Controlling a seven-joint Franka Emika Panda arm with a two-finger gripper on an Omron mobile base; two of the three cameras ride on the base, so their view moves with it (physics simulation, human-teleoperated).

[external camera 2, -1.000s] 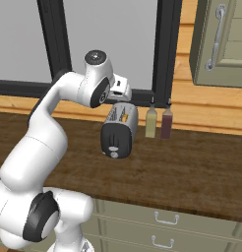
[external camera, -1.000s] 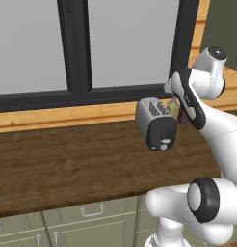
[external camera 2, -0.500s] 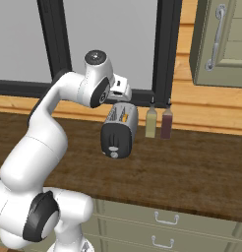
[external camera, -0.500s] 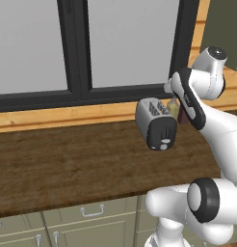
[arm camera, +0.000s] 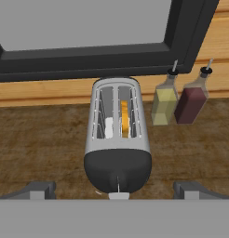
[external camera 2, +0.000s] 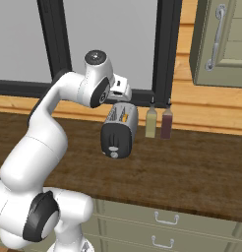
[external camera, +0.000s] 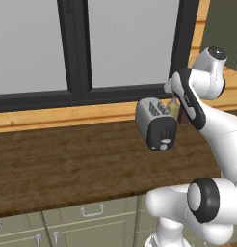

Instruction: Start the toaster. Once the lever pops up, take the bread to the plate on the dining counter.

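Two bottles [arm camera: 179, 100] just right of toaster [arm camera: 117, 139]; bread [arm camera: 124, 118] in its right slot; no readable writing; jaws spread wide, released.

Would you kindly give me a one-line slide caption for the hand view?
Open gripper poised above the toaster, bread in one slot, two bottles alongside.

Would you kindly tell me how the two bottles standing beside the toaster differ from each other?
The yellow-green glass bottle holds pale olive liquid, while the dark red glass bottle holds deep maroon liquid. The yellow-green one stands nearer the rounded silver toaster; the dark red one stands beyond it. Both are squarish, with thin pour spouts.
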